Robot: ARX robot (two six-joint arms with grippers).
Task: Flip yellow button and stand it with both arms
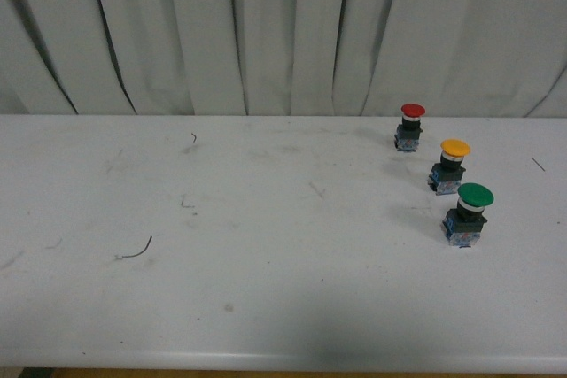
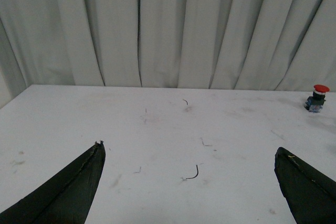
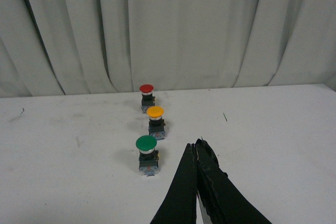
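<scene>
The yellow button (image 1: 453,164) stands upright, cap up, on the white table at the right, between a red-capped button (image 1: 410,125) behind it and a green-capped button (image 1: 469,213) in front. It also shows in the right wrist view (image 3: 156,121). Neither arm shows in the front view. My right gripper (image 3: 195,147) is shut and empty, its tips over the table to the right of the green button (image 3: 146,153), apart from it. My left gripper (image 2: 189,150) is open and empty, its fingers (image 2: 79,182) wide apart above bare table, far from the yellow button.
The white table (image 1: 266,263) has scuffs and a small curved wire scrap (image 1: 137,251), also in the left wrist view (image 2: 192,173). A grey curtain (image 1: 266,33) hangs behind the table. The red button shows far off in the left wrist view (image 2: 317,98).
</scene>
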